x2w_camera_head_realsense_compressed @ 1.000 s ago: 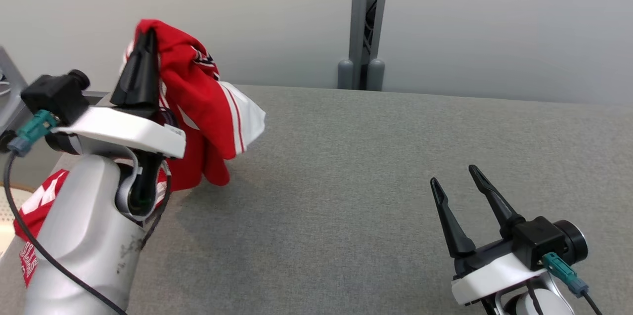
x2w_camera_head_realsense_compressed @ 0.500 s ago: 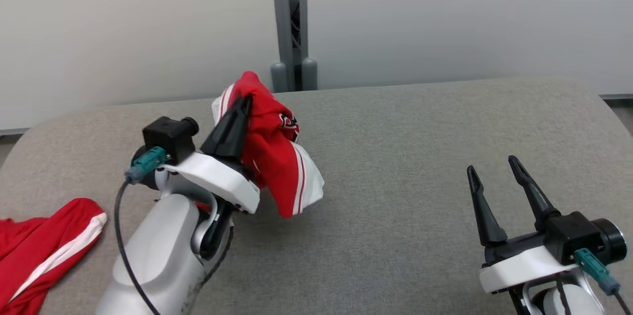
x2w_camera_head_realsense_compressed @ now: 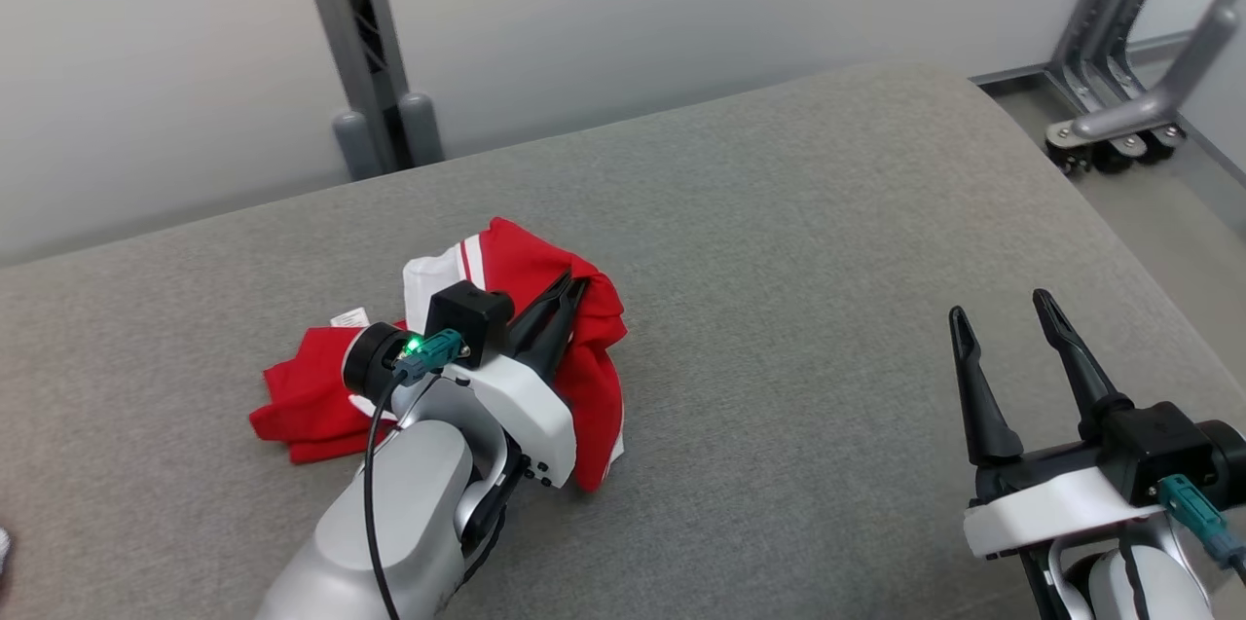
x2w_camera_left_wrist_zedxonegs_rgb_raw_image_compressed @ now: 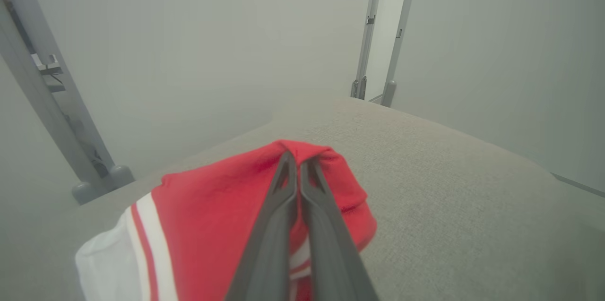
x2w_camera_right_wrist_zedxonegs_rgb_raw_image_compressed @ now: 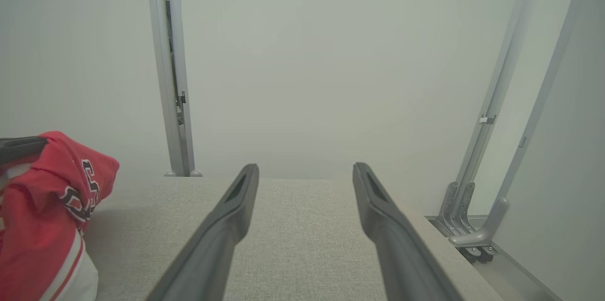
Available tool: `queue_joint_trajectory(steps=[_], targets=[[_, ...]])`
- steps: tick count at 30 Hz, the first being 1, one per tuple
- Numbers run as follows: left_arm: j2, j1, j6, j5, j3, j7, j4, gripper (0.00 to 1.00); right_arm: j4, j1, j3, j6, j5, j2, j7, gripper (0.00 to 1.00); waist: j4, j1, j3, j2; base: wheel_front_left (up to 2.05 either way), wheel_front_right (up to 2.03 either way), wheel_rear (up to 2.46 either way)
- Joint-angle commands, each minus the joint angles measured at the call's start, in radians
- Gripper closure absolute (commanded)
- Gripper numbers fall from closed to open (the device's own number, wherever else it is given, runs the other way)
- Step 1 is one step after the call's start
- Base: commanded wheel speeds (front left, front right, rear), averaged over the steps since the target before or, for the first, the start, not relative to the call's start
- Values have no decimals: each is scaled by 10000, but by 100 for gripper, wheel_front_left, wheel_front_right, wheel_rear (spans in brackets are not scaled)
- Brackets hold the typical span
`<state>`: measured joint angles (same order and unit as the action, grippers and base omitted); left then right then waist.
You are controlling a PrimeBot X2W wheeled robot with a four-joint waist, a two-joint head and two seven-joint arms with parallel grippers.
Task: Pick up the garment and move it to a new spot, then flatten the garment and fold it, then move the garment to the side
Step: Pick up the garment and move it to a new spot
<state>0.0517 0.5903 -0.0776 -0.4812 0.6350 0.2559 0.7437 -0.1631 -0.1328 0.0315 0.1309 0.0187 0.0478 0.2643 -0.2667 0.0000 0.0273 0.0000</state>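
Your left end effector (x2w_camera_head_realsense_compressed: 572,282) has brought the red-and-white jersey (x2w_camera_head_realsense_compressed: 596,377) down. A second ago it hung bunched high above the grey surface (x2w_camera_head_realsense_compressed: 827,309). Now its lower folds rest on that surface, left of centre, with a crumpled red part spread out to the left of the arm. The head camera has swung as well, so don't read the shifted background as travel of the jersey. I judge the move to a new spot is nearly done. Letting go comes next, then the flattening.

The left fingers are pinched together on a fold of red fabric at the top of the heap, and the wrist view shows the tips closed with cloth gathered round them. The forearm comes in from the near left, its fingers slanting up toward the far right.

Your right end effector (x2w_camera_head_realsense_compressed: 1001,305) sits at the near right, well apart from the jersey. Its fingers are spread and hold nothing, pointing away over bare surface.
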Motion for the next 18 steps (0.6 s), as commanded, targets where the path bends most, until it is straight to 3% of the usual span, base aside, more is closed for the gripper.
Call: queue_joint_trajectory(steps=[1, 9, 10, 11, 18], targets=[[29, 258, 40, -40, 87, 45, 136, 100, -7, -57, -14, -3, 94, 49, 1, 0, -622, 0, 380, 0, 0, 0, 0], [19, 809, 22, -947, 1300, 84, 43, 100, -53, -201, 28, -3, 279, 44, 1, 0, -1217, 0, 883, 0, 0, 0, 0], [14, 1018, 211, -1097, 1684, 96, 71, 58, -85, -220, 62, -3, 351, 48, 1, 0, -1270, 0, 938, 0, 0, 0, 0], [15, 989, 257, -1365, 1826, 77, 164, 0, -106, -235, 92, -3, 373, 47, 1, 0, -1285, 0, 942, 0, 0, 0, 0], [13, 1149, 660, -1907, 2240, 103, 190, 0, -225, -161, 110, -3, 386, 47, 1, 0, -881, 0, 666, 0, 0, 0, 0]])
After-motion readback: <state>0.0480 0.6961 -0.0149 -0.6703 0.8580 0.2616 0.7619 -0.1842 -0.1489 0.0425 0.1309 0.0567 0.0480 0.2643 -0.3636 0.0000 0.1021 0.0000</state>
